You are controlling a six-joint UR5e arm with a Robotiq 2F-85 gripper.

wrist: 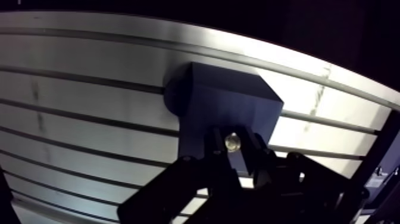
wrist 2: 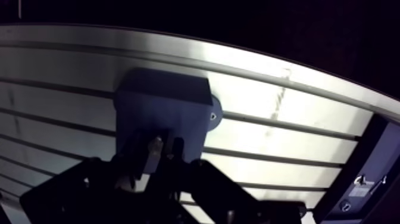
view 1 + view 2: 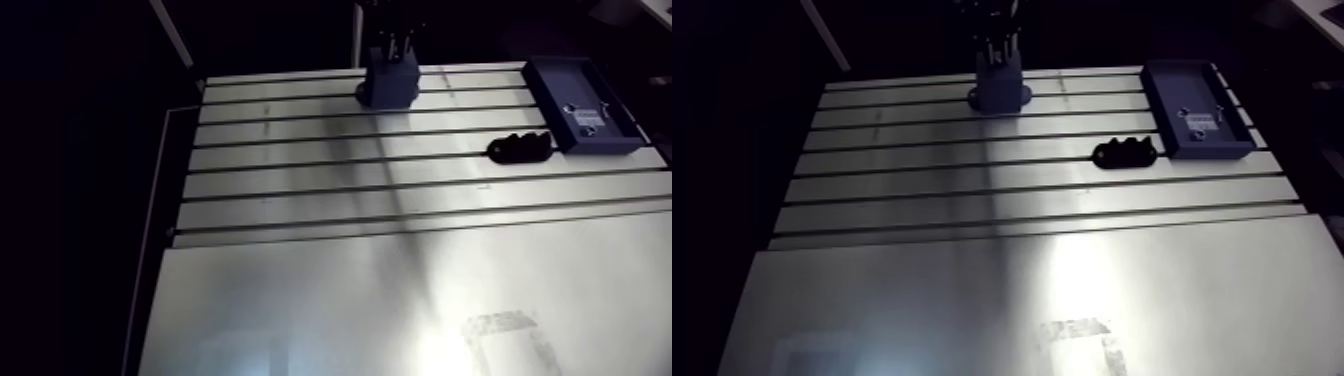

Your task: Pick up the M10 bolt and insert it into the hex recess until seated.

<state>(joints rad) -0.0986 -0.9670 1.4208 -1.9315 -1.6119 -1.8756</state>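
Observation:
A blue block (image 3: 388,85) with a round base stands at the far side of the slotted table (image 3: 300,200). My gripper (image 1: 233,148) hangs right over this block (image 1: 226,101), with its fingertips close to the block's top. In the wrist view a silver M10 bolt (image 1: 233,141) sits between the dark fingers (image 1: 211,149), and the gripper is shut on it. The bolt (image 2: 153,152) points down towards the block (image 2: 163,113). The hex recess is hidden by the gripper.
A blue tray (image 3: 1197,110) holding small metal parts (image 3: 1199,115) sits at the far right of the table. A black lumpy part (image 3: 1125,153) lies just left of the tray's near end. A smooth plate (image 3: 972,300) covers the near half of the table.

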